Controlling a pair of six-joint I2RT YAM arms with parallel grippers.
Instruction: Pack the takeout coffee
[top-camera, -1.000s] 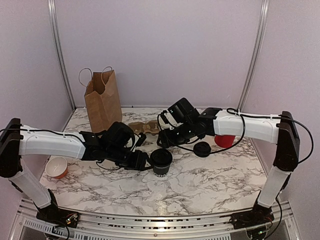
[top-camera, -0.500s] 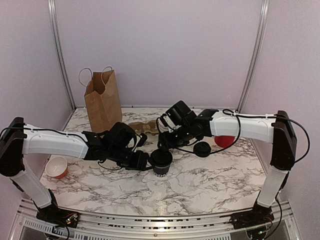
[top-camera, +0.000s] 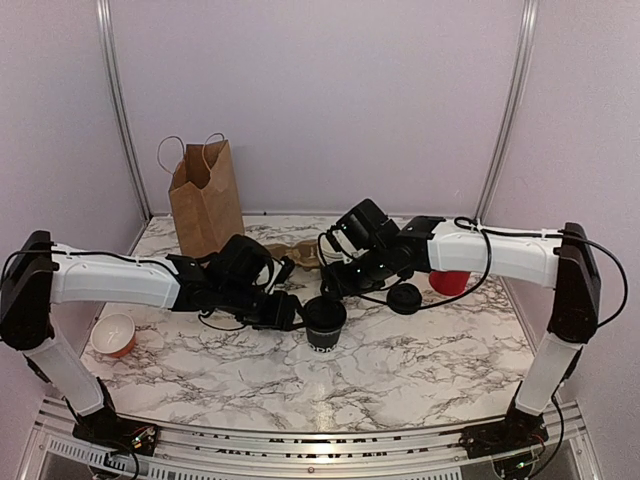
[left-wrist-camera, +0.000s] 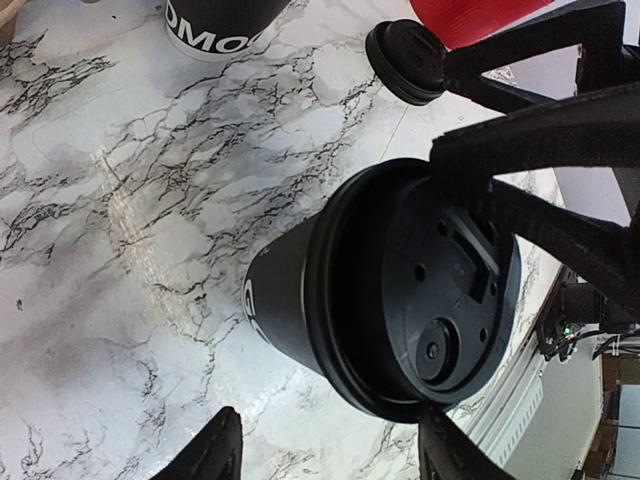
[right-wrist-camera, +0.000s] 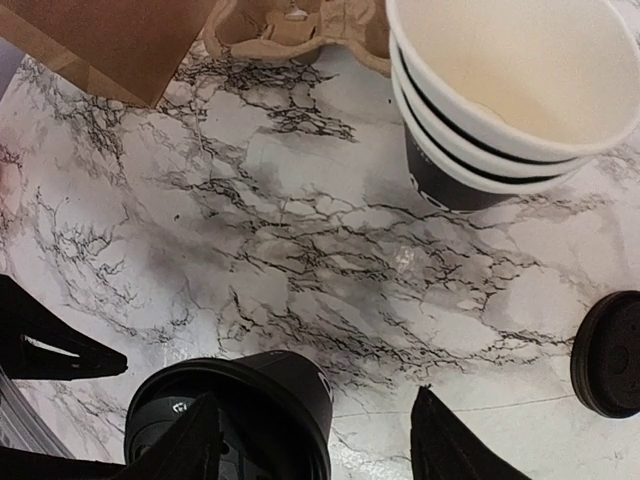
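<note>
The takeout coffee (top-camera: 323, 322), a black cup with a black lid, stands upright mid-table. My left gripper (top-camera: 287, 312) is open just left of it. In the left wrist view the lidded cup (left-wrist-camera: 400, 290) sits just beyond my left gripper (left-wrist-camera: 335, 460), and one fingertip (left-wrist-camera: 450, 450) meets the lid's rim. My right gripper (top-camera: 336, 287) hangs open just behind and above the cup. In the right wrist view the cup (right-wrist-camera: 260, 400) lies under the left finger (right-wrist-camera: 185, 440) of my right gripper (right-wrist-camera: 320, 445). Neither gripper holds anything.
A brown paper bag (top-camera: 205, 200) stands at the back left, with a cardboard cup carrier (top-camera: 295, 255) beside it. A stack of lidless white-rimmed cups (right-wrist-camera: 500, 90) is behind the coffee. A loose black lid (top-camera: 404, 298), a red bowl (top-camera: 449, 281) and an orange bowl (top-camera: 113, 334) also lie on the table.
My left gripper has shifted slightly away from the near edge beside the cup. The right arm swayed a little left and back. The cup has shifted slightly to the right.
</note>
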